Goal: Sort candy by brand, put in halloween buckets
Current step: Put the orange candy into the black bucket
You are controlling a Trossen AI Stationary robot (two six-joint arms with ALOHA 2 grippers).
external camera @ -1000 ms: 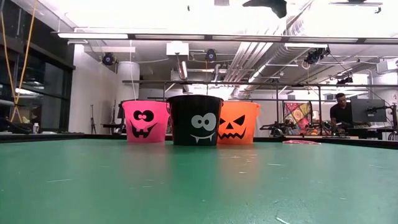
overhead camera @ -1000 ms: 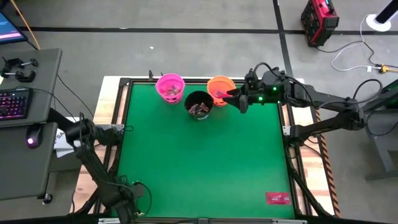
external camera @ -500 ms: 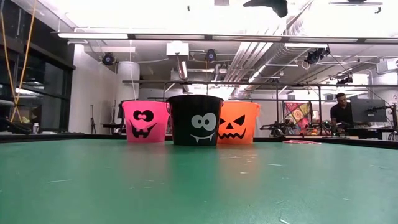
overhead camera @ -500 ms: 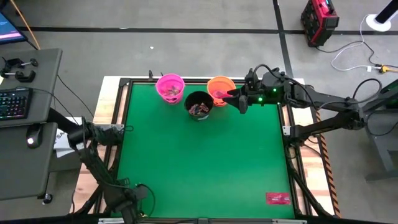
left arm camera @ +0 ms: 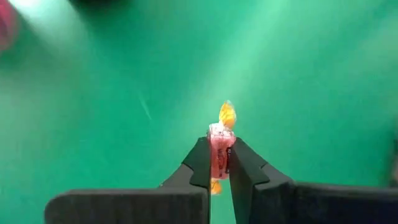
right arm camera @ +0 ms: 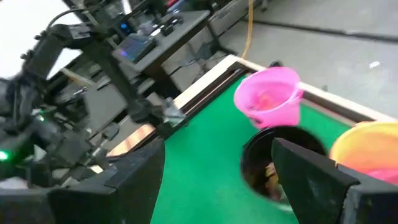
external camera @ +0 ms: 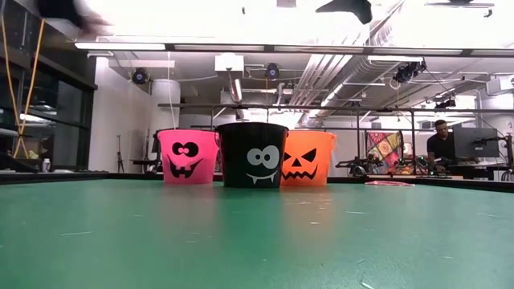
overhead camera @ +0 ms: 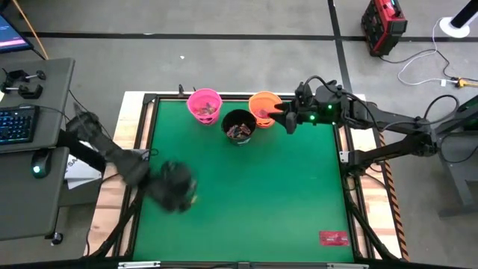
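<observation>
My left gripper (left arm camera: 219, 155) is shut on a small candy with a pink wrapper and orange-yellow twisted ends. In the high view it is a blurred dark shape (overhead camera: 175, 187) over the table's left part. The pink bucket (overhead camera: 204, 104), the black bucket (overhead camera: 239, 125) and the orange bucket (overhead camera: 264, 106) stand on their bases at the far edge, with candy inside. My right gripper (overhead camera: 278, 118) hangs open beside the orange bucket, nothing between its fingers (right arm camera: 311, 168). A flat red packet (overhead camera: 334, 238) lies at the near right corner. My left gripper pinches the candy's pink middle (left arm camera: 219, 146) between its two fingertips. One orange-yellow twisted end (left arm camera: 227, 114) sticks out past the tips, and the other (left arm camera: 215, 185) shows behind them. The candy is above the green table top.
The green mat (overhead camera: 246, 202) lies bare between the buckets and the red packet. A dark raised frame (overhead camera: 142, 149) runs around it. A desk with a keyboard and mouse (overhead camera: 19, 123) stands beyond the left edge. A person (external camera: 439, 143) sits far off in the room.
My left arm has swung quickly up and away from the mat's near left corner, over the left part of the mat, and shows blurred now. My right gripper has kept still beside the orange bucket.
</observation>
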